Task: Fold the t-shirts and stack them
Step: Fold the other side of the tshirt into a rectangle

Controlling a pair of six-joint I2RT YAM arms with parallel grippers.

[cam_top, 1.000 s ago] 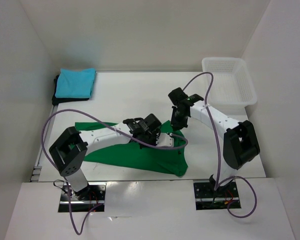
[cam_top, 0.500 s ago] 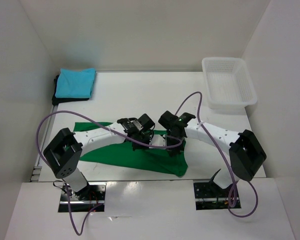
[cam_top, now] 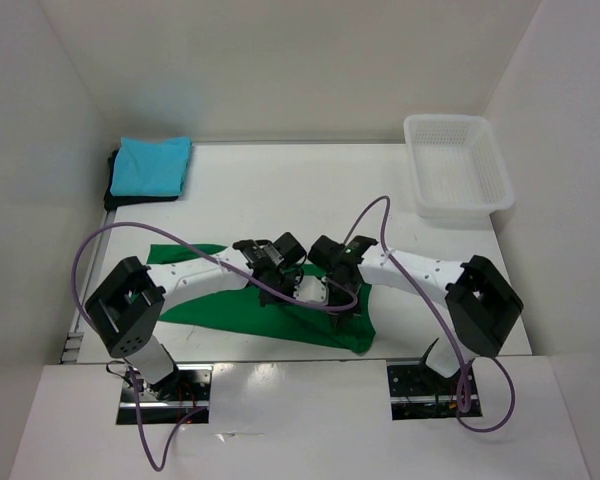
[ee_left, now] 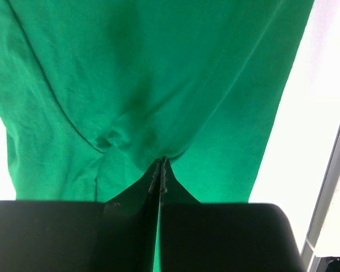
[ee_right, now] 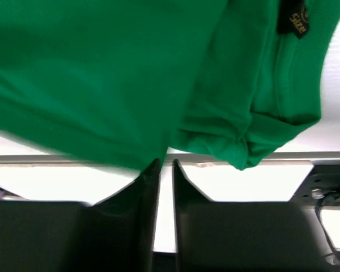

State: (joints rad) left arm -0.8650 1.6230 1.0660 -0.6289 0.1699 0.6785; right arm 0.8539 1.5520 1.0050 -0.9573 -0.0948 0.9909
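**Both arms low over the green t-shirt, jaws closed**

Your left arm stretches from its base toward the middle of the table, wrist bent down. Your right arm reaches leftward to meet it, so the two wrists sit just beside each other over the green t-shirt, which lies spread near the front edge.

The left gripper is pinched tight on that shirt, with the cloth puckering into creases right at its tips. The right gripper is all but closed, only a thin slit between its fingers. The shirt's edge meets its fingertips, but you cannot tell whether any cloth is caught there. Near it you see the bunched collar and a black neck label, its print too blurred to read.

From above, both grippers are only partly hidden under the wrists and cables. In the far left corner the folded turquoise t-shirt lies on the black t-shirt, mostly covering it. The white basket stands at far right
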